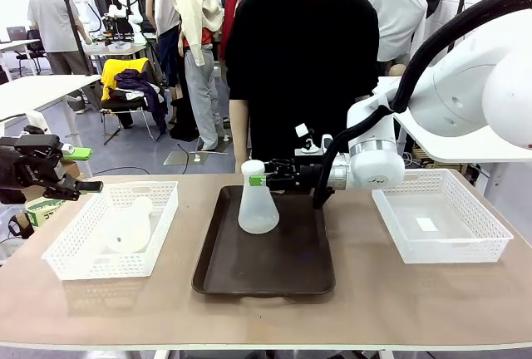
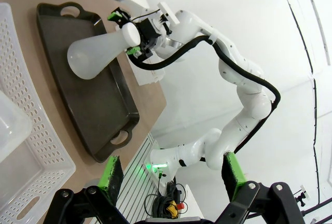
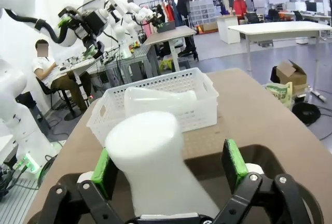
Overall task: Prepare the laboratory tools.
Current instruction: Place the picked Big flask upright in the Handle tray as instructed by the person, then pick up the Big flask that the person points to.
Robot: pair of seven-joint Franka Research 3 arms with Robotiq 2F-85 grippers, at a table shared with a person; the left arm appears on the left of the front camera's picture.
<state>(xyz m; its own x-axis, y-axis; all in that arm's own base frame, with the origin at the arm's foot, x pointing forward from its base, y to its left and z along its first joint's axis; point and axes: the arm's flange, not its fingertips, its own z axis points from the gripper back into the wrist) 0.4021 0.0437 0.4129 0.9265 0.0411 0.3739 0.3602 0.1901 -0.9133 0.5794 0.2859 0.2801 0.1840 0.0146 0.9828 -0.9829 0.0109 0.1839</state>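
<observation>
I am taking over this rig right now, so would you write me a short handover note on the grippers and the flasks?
Left gripper: open, holding nothing, hovering at the table's left side near the left mesh basket.
Right gripper: open, pads on either side of the neck of a conical flask, one pad clearly off it.
Flasks: that one stands upright on the brown tray; the second flask lies on its side in the left mesh basket.
Done: one flask on the tray.
Left: draw the right gripper clear, then probably move the second flask to the tray.
</observation>
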